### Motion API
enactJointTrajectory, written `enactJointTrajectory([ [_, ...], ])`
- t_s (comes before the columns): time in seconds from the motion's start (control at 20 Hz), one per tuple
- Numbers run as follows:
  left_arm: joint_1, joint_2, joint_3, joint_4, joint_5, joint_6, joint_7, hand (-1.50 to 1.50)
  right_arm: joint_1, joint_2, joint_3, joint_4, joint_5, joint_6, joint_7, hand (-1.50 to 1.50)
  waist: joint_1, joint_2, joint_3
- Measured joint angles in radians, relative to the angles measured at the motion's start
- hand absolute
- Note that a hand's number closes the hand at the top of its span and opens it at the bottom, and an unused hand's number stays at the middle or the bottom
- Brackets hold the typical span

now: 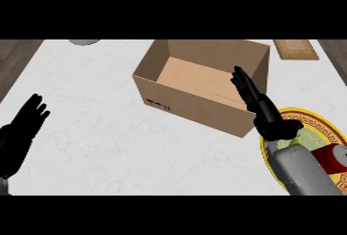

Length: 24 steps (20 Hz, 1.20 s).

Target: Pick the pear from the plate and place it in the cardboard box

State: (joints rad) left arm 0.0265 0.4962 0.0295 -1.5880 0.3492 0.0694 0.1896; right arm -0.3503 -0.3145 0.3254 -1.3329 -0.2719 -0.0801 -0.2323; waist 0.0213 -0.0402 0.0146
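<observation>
Now my right hand (261,103), fingers straight and holding nothing, hovers between the open cardboard box (203,87) and the gold-rimmed plate (318,121); the pear (298,139) is hidden under my forearm. My left hand (24,121) rests open at left. Best approach: draw back and lower over the fruit before curling.

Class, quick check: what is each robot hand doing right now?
Left hand: open, resting at the left edge, holding nothing.
Right hand: open, fingers straight over the cardboard box, holding nothing.

text: none readable | signs: small black handling marks on cardboard box (196,85) front wall, lower left | too small to make out
</observation>
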Motion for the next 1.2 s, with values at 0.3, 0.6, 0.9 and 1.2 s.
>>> enactJointTrajectory([
  [0.3, 0.002, 0.006, -0.032, -0.025, -0.134, 0.061, -0.058, 0.00, -0.021, -0.085, -0.211, -0.018, -0.092, -0.076, 0.100, -1.50, -0.028, 0.017, -0.023],
  [0.6, 0.022, -0.014, -0.083, -0.024, -0.208, 0.094, -0.081, 0.00, 0.054, -0.207, -0.307, 0.173, 0.028, -0.314, 0.263, -1.50, -0.042, 0.043, -0.022],
  [0.9, 0.007, -0.083, -0.144, 0.011, -0.306, 0.147, -0.097, 0.00, 0.110, -0.258, -0.330, 0.165, 0.066, -0.356, 0.347, -1.50, -0.032, 0.038, -0.021],
  [1.2, -0.010, -0.102, -0.160, 0.020, -0.331, 0.158, -0.085, 0.00, 0.105, -0.473, -0.220, 0.146, 0.136, -0.129, 0.547, -1.50, -0.024, 0.039, -0.019],
])
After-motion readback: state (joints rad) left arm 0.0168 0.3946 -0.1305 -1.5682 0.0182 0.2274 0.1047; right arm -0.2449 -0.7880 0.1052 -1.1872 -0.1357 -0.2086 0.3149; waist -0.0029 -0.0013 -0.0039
